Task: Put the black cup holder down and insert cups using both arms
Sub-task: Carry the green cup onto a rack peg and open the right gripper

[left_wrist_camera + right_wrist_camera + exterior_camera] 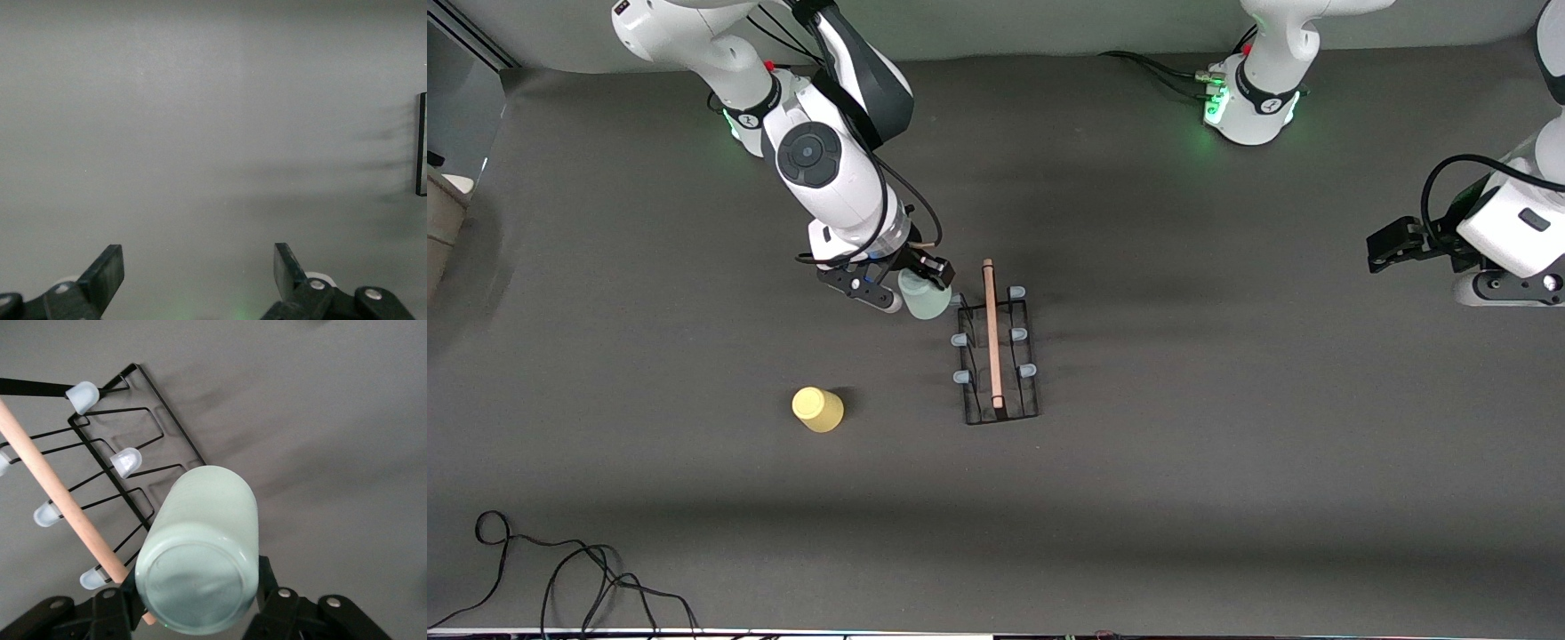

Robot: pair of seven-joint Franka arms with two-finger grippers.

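Note:
The black cup holder (999, 356) stands mid-table with its wooden rod handle (991, 333) and pale-capped pegs; it also shows in the right wrist view (113, 463). My right gripper (914, 286) is shut on the pale mint green cup (925, 297), held bottom toward the wrist camera (200, 553), beside the rack's corner peg at the robots' end. The yellow cup (817, 409) lies on the table toward the right arm's end, nearer the front camera than the rack. The light blue cup is out of view. My left gripper (1392, 244) is open and empty (199, 267), waiting over the table's left-arm end.
A loose black cable (560, 578) lies along the table edge nearest the front camera, at the right arm's end. An edge of the rack (420, 143) shows in the left wrist view. The grey table (1227, 444) is bare around the rack.

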